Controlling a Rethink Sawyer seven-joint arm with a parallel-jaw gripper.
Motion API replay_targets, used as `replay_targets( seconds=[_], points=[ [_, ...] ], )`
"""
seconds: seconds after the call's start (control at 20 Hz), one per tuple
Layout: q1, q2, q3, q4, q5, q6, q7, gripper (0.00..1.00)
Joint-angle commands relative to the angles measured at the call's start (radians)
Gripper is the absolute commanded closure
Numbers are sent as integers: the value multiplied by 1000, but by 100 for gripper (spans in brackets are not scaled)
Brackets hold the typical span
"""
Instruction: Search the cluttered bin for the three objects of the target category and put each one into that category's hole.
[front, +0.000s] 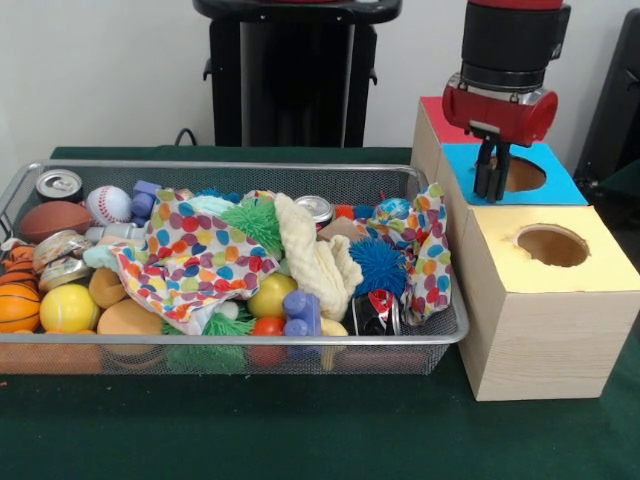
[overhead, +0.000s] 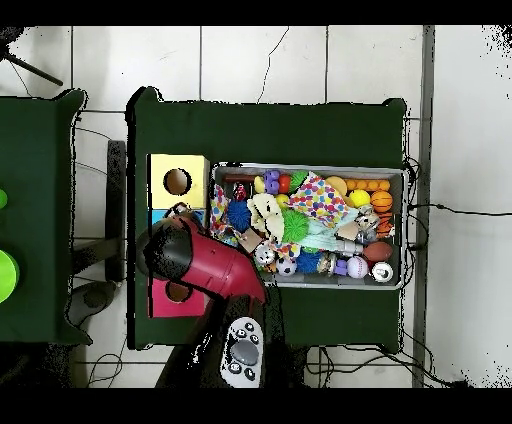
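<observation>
The bin (front: 230, 345) fills the bench's near-left stretch in the front view, heaped with balls, cans and a spotted cloth (front: 195, 255). A clear bottle shows in it, beside the baseball; any other may lie under the cloth or the towel (front: 315, 255).

Beside the bin, along the right edge, stand three boxes: yellow-topped (front: 545, 300) nearest, blue-topped (front: 555, 185) behind it, a red-topped one farthest.

The gripper (front: 492, 190) hangs over the blue box's hole, fingers together and nothing visible between them (whether a bottle just dropped there I cannot say).

To do the search well, I judge the arm should rise clear of the boxes, cross to the bin and lift the clear bottle out first, avoiding the shiny cans.

The bench wears dark green cloth; past it stand the black pedestal and a pale wall.
</observation>
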Motion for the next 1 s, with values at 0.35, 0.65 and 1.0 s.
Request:
replay_targets(
  seconds=[0.35,0.65,1.0],
  points=[
    [-51,-232,-132,-123,-315,812,9,100],
    [-44,-286,-119,-188,-375,890,64,100],
    [-124,-250,-61,-110,-383,697,-19,100]
  ],
)
